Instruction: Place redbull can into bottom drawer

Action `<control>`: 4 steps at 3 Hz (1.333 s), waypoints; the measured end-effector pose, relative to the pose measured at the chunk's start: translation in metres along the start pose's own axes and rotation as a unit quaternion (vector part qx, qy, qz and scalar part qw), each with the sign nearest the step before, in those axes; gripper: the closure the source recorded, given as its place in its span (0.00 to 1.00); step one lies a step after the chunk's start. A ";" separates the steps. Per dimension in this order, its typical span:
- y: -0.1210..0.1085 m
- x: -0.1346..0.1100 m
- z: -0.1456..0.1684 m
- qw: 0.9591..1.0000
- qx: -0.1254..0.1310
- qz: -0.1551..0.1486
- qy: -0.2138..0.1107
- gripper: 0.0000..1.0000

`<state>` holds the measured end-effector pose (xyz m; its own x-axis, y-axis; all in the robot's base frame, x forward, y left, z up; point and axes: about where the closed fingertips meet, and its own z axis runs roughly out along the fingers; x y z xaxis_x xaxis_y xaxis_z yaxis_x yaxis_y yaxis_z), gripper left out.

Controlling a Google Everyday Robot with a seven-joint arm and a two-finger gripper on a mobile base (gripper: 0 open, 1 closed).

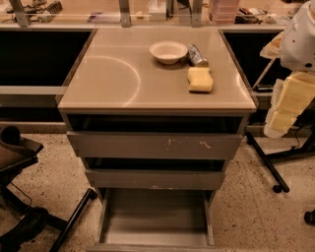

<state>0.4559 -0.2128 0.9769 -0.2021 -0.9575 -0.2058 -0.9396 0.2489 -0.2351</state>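
Observation:
The redbull can (197,55) is on the cabinet top (113,83), apparently on its side, between a white bowl (168,51) and a yellow sponge (200,79). The bottom drawer (155,216) is pulled far out at floor level, and its grey tray holds nothing. The two drawers above it (155,145) stand slightly open. My gripper is in view. Its white wrist and yellowish fingers show at the right edge, to the right of the cabinet and apart from the can.
A black chair base and legs (24,216) stand on the floor at the lower left. A black stand leg (266,160) runs across the floor at the right. Cluttered benches (147,12) lie behind the cabinet.

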 end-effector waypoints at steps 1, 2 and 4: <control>-0.045 -0.022 0.027 0.999 -0.030 -0.012 -0.026 0.00; -0.108 -0.055 0.079 0.997 -0.057 -0.001 -0.045 0.00; -0.205 -0.089 0.159 0.992 -0.052 0.106 -0.052 0.00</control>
<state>0.7103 -0.1558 0.8927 -0.3731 -0.8637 -0.3389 -0.9037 0.4210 -0.0780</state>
